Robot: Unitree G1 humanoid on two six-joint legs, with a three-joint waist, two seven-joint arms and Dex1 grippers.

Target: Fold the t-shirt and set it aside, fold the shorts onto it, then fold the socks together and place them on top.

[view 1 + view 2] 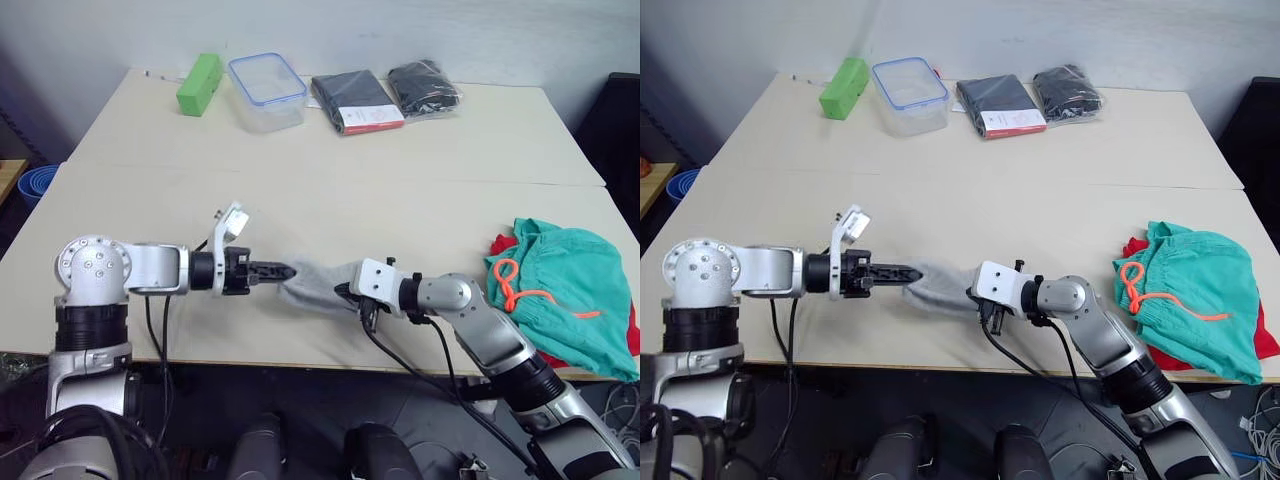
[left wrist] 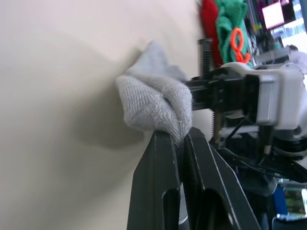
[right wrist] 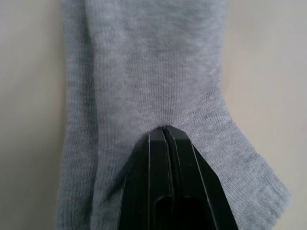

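Silver-grey arms, black fingers (image 2: 158,187), white wrist housings, black cables

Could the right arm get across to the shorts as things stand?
Probably yes: bare table lies between the right gripper and the shorts, but that gripper is shut on the socks, as is the left gripper.

Head stereo pair: high, looking forward and down over counter (image 1: 330,200), both eyes sharing whole scene, right eye shifted slightly sideways. Left wrist view: very near, looking along left hand (image 2: 180,139) across counter toward right hand (image 2: 201,91). Right wrist view: extremely near, facing grey socks (image 3: 144,72) on counter. All four share socks.
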